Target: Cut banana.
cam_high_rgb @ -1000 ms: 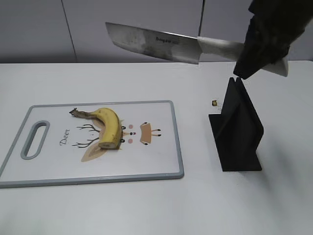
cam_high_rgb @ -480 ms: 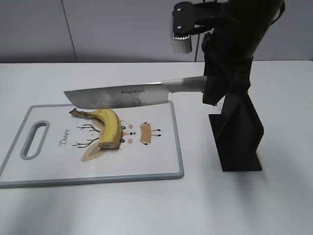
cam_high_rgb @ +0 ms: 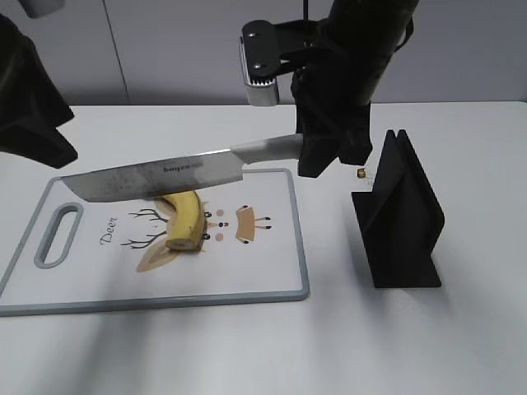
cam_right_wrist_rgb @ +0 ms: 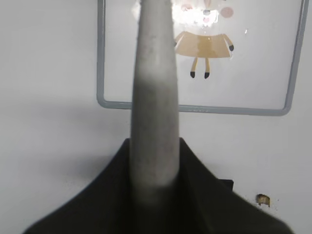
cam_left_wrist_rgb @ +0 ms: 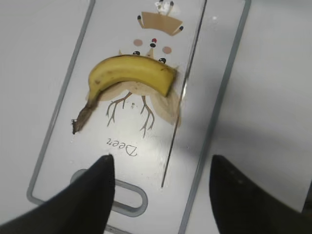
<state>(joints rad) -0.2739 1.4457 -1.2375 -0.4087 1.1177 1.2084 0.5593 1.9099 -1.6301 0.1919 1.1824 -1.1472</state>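
A yellow banana (cam_high_rgb: 185, 218) with one cut end lies on the white cutting board (cam_high_rgb: 263, 263). My right gripper (cam_high_rgb: 311, 152) is shut on the grey handle of a cleaver-style knife (cam_high_rgb: 156, 174). It holds the blade flat-sided just above the banana's stem half. The right wrist view shows the handle (cam_right_wrist_rgb: 153, 122) clamped between the black fingers (cam_right_wrist_rgb: 204, 195). My left gripper (cam_high_rgb: 37, 123) hovers open and empty above the board's handle end. In the left wrist view the banana (cam_left_wrist_rgb: 131, 73) lies beyond its open jaws (cam_left_wrist_rgb: 161, 165), and the blade's edge (cam_left_wrist_rgb: 174, 131) shows as a thin dark line.
A black knife stand (cam_high_rgb: 399, 218) sits on the white table to the right of the board. A small brown scrap (cam_high_rgb: 361, 173) lies behind it. The board has a grey-rimmed handle slot (cam_high_rgb: 58, 234) at its left end.
The knife has swung left and down from above the stand to just over the banana. My left arm has come into view at the upper left.
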